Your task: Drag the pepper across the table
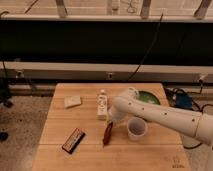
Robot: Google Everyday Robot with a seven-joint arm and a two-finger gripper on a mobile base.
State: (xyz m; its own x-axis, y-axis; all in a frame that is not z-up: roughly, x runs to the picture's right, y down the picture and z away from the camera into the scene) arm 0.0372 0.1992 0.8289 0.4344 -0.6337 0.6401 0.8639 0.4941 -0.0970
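The pepper [107, 134] is a slim dark red chili lying on the light wooden table [55, 127], near the middle and towards the front, its length running roughly front to back. My white arm reaches in from the right. The gripper [112, 121] is at the arm's end, low over the table, right at the pepper's far end. I cannot tell whether it touches the pepper.
A white cup [136, 128] stands just right of the pepper. A flat black-and-red bar [73, 139] lies to the front left. A white bottle [102, 104] stands behind the gripper. A pale sponge-like pad [72, 101] lies at the back left, and a green plate [149, 97] at the back right.
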